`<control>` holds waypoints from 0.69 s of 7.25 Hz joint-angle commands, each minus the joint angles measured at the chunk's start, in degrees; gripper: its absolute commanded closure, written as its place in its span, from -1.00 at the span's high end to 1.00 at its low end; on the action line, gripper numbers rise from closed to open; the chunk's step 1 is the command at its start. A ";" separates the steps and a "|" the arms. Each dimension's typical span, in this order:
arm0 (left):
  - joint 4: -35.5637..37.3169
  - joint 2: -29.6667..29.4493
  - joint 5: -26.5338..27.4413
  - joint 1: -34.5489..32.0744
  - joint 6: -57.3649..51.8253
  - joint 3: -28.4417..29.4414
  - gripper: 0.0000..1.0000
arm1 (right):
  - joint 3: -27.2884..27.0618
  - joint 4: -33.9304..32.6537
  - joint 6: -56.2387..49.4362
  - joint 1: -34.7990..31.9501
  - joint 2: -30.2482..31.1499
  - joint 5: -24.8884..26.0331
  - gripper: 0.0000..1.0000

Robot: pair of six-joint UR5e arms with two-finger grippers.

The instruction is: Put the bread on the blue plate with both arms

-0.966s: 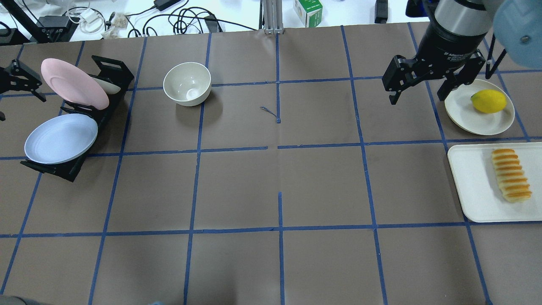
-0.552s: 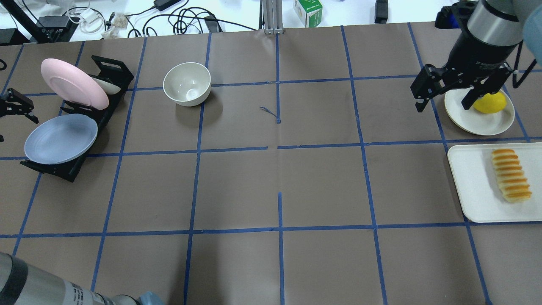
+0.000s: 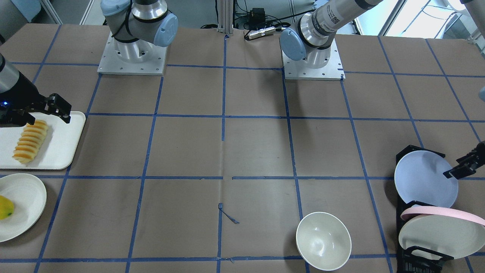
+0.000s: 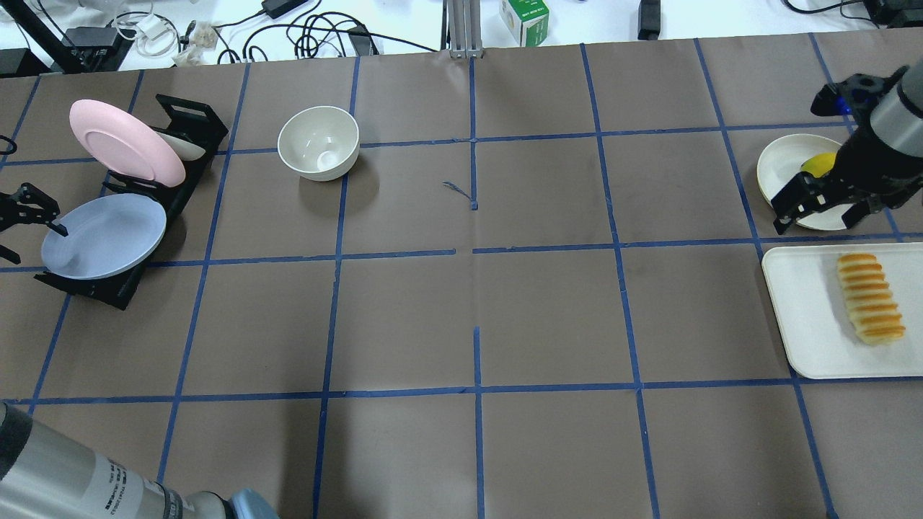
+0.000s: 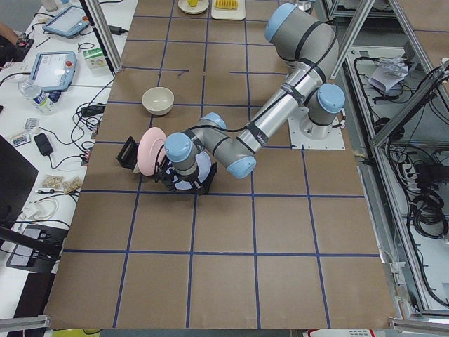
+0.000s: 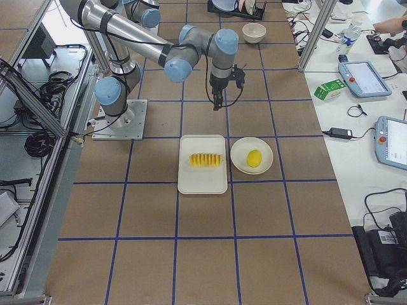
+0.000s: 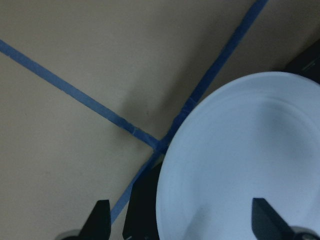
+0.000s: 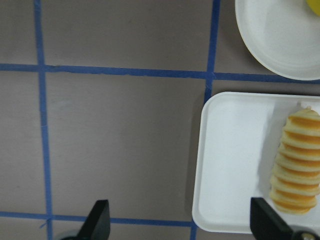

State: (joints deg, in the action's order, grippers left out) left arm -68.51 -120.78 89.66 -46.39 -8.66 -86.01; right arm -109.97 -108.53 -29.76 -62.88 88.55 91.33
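Observation:
The bread (image 4: 870, 297) lies on a white tray (image 4: 804, 324) at the table's right edge; it also shows in the right wrist view (image 8: 296, 172) and the front view (image 3: 31, 141). My right gripper (image 4: 819, 212) is open and empty, above the gap between the lemon plate and the tray, just beyond the bread. The blue plate (image 4: 104, 236) leans tilted in a black rack (image 4: 189, 121) at the left. My left gripper (image 4: 29, 232) is open at the plate's left rim. In the left wrist view the plate's edge (image 7: 240, 165) lies between the open fingers.
A pink plate (image 4: 126, 140) stands in the same rack behind the blue one. A white bowl (image 4: 319, 142) sits left of centre. A white plate (image 4: 782, 169) holds a yellow lemon (image 4: 817, 163), partly hidden by the right arm. Cables and boxes lie beyond the far edge.
My right gripper has moved right and nearer, from beside the lemon plate to the tray's far edge. My left gripper has moved nearer, down to the blue plate's left rim.

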 commanded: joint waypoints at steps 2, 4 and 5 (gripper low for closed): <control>0.48 -0.24 -3.35 0.25 0.31 -0.73 -1.00 | -8.33 -15.64 -4.08 9.87 -3.11 5.51 1.00; 0.40 0.11 -3.26 0.25 0.22 -0.82 -1.00 | -7.90 -18.71 -7.67 11.28 -8.37 5.00 1.00; -0.21 1.07 -3.00 0.25 -0.04 -0.82 -1.00 | -8.07 -21.43 -11.08 13.20 -10.83 4.74 1.00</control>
State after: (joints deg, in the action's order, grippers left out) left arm -68.23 -120.57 86.49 -46.15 -8.47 -86.78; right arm -117.89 -126.83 -37.49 -51.58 80.91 96.30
